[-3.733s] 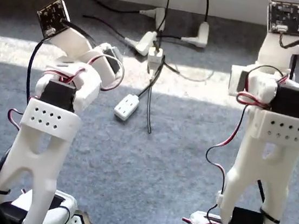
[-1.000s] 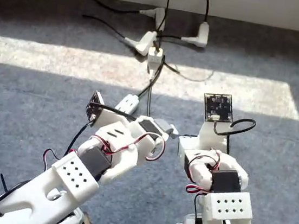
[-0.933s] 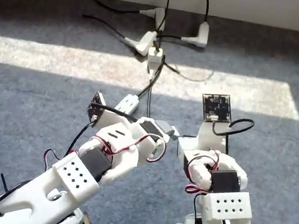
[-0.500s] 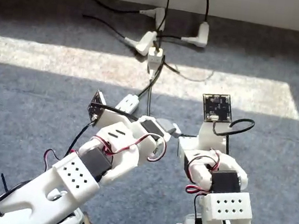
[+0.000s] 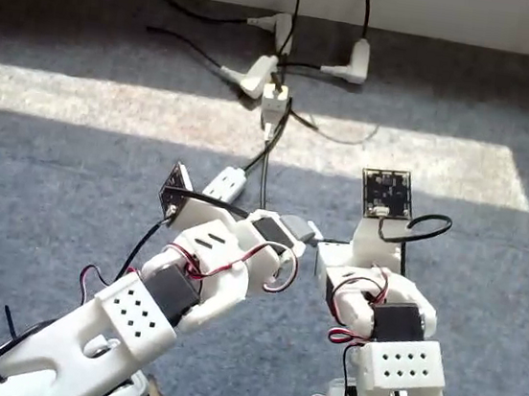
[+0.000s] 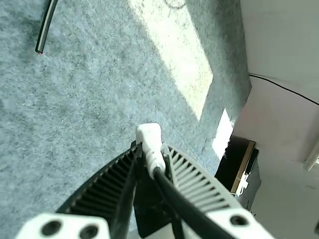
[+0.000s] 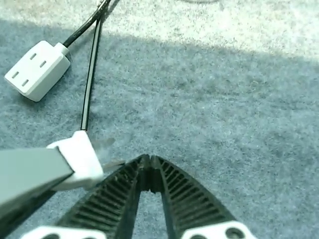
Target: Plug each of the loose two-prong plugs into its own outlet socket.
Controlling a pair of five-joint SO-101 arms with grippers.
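My left gripper (image 6: 149, 155) is shut on a white two-prong plug (image 6: 149, 137) with a black cord, held above the grey carpet. In the high view the left gripper (image 5: 292, 228) hovers mid-floor, close to the right arm. The right wrist view shows that same plug (image 7: 82, 155) with its prongs pointing at my right gripper (image 7: 149, 167), which is shut with nothing in it. A white outlet block (image 7: 35, 69) lies on the carpet beyond, its sockets facing up. In the high view the outlet block (image 5: 229, 182) sits just behind the left wrist.
More white plugs and adapters (image 5: 263, 72) with black cords lie tangled near the back wall, one adapter (image 5: 275, 99) in the sunlit strip. A loose black cable (image 7: 89, 79) runs from there past the outlet block. Grey carpet (image 5: 72, 194) spreads left and right.
Both arms, upright 3.7 s ago, have come down to the middle of the floor. Over the last second the left gripper with the plug barely moved.
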